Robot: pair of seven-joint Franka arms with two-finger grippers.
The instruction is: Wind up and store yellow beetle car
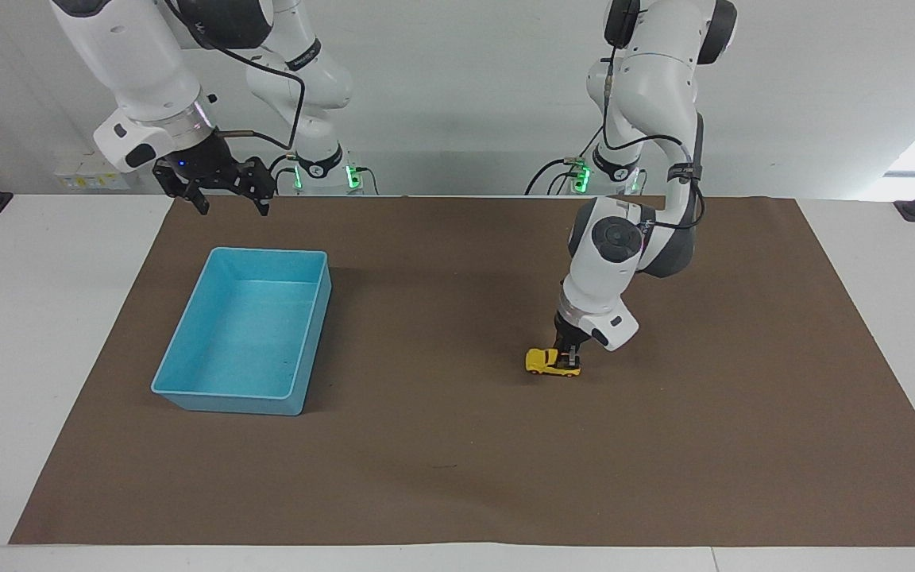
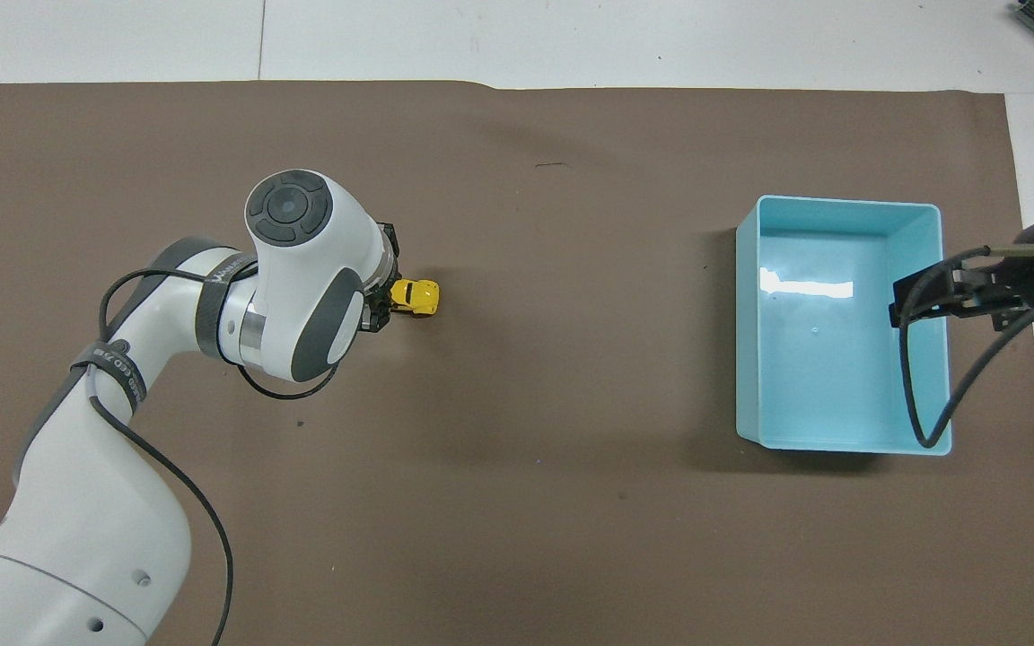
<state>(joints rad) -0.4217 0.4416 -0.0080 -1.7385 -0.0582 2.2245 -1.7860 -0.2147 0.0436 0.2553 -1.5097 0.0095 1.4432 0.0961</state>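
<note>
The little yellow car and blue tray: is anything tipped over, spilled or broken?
Nothing stands out. The car sits upright on the brown mat, held at one end by the left gripper. The tray lies flat, undamaged.

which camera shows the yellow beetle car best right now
The facing view: the yellow beetle car shows side-on on the mat, its rear in the left end effector. In the overhead view the arm's wrist covers that rear.
</note>
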